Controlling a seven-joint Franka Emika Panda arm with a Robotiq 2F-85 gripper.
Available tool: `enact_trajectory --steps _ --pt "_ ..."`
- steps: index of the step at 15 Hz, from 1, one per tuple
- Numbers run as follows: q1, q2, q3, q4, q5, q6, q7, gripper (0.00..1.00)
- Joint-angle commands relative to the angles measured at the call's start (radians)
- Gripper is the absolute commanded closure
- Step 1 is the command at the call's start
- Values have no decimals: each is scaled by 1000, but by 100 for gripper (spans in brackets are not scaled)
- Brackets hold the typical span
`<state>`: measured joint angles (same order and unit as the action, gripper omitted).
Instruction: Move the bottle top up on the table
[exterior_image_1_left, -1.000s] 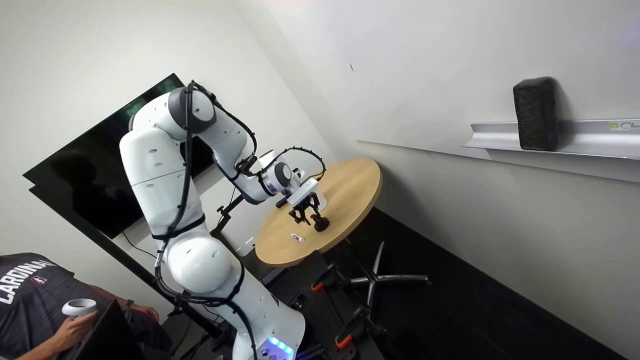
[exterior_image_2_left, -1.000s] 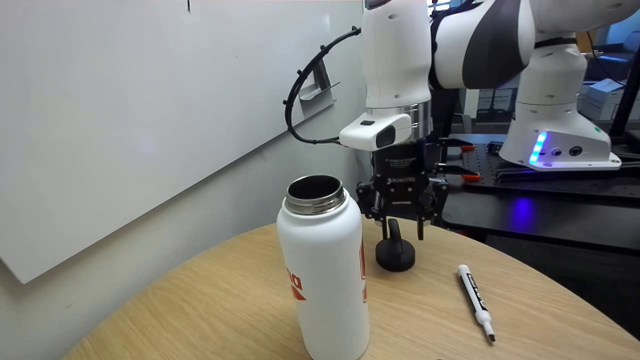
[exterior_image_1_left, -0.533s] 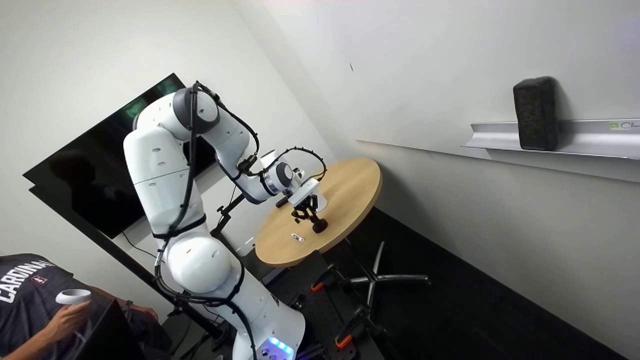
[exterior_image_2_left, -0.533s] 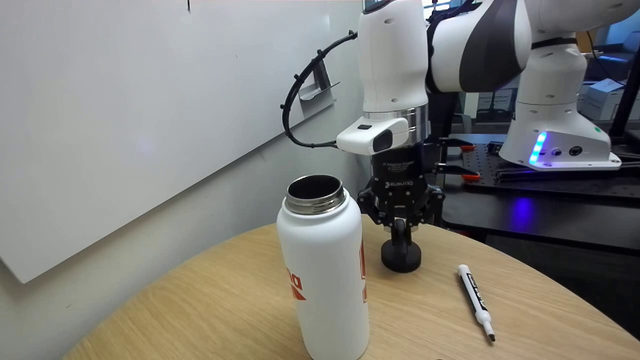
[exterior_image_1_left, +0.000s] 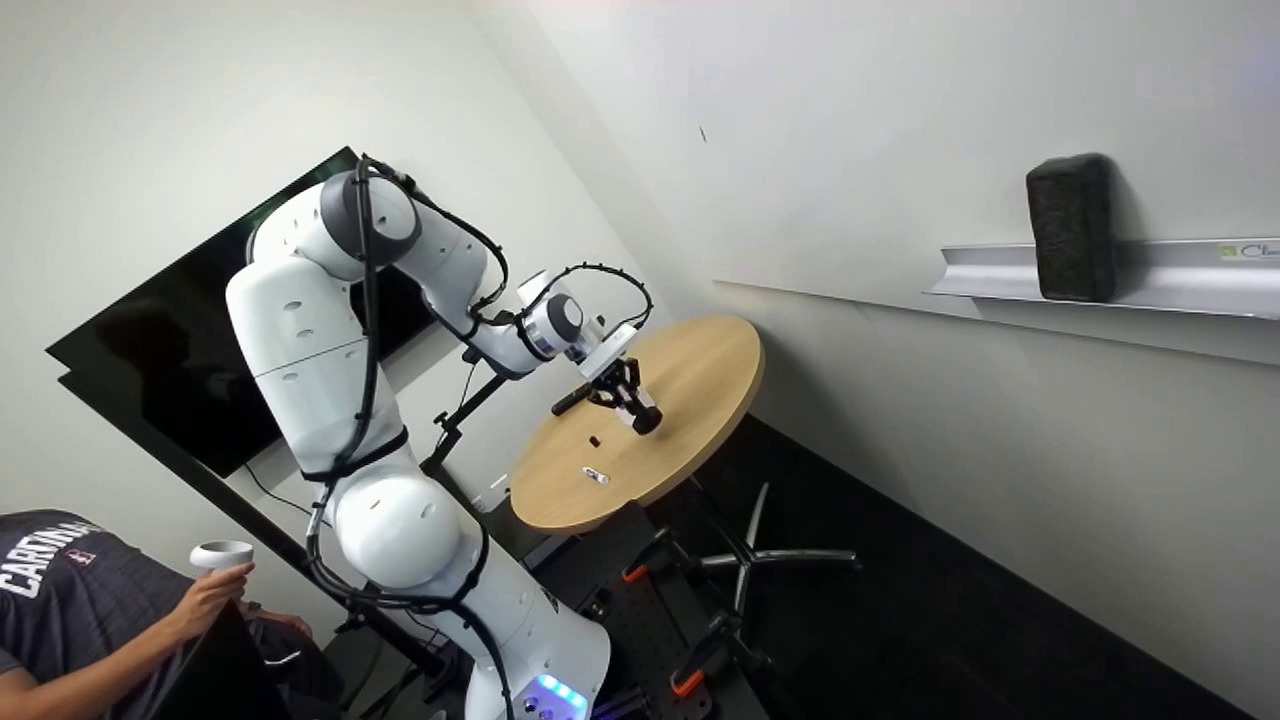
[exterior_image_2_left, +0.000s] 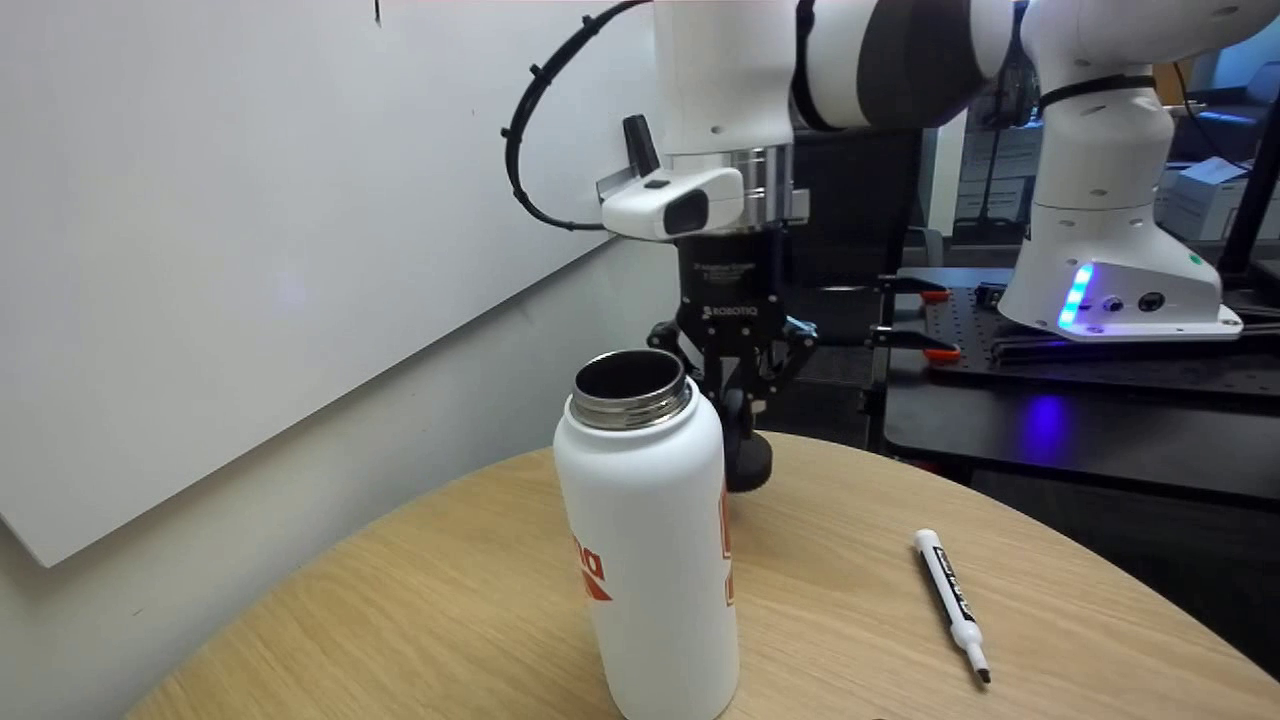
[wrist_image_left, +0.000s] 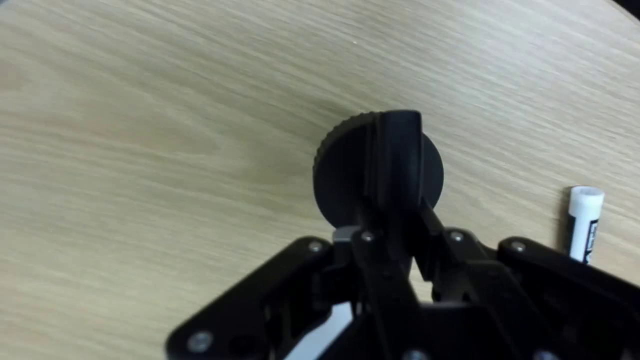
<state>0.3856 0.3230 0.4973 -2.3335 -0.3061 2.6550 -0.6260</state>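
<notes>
The bottle top is a black round lid with a loop handle; it shows in both exterior views (exterior_image_1_left: 648, 420) (exterior_image_2_left: 750, 464) and in the wrist view (wrist_image_left: 340, 172). My gripper (wrist_image_left: 395, 220) is shut on its handle and holds it above the table (exterior_image_2_left: 400, 620), with the disc part hanging below the fingers. In an exterior view the gripper (exterior_image_2_left: 735, 395) and lid are behind the white bottle (exterior_image_2_left: 645, 540), which hides part of both. The bottle stands upright with its metal-rimmed mouth open and red print on its side.
A white marker (exterior_image_2_left: 950, 600) lies on the table; it also shows in the wrist view (wrist_image_left: 585, 220). A small dark object (exterior_image_1_left: 595, 441) lies near the marker. A long black object (exterior_image_1_left: 570, 400) is at the table's far edge. A whiteboard wall (exterior_image_2_left: 250, 250) runs alongside.
The gripper was open around the lid's handle and then shut on it. Since then it has raised the lid off the table and moved it towards the bottle's side.
</notes>
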Motion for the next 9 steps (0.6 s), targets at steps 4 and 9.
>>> enact_trajectory --steps 4,9 --pt "-16 32 -81 175 -23 -64 -16 95" --pt "-18 142 -118 297 -17 -73 -15 95"
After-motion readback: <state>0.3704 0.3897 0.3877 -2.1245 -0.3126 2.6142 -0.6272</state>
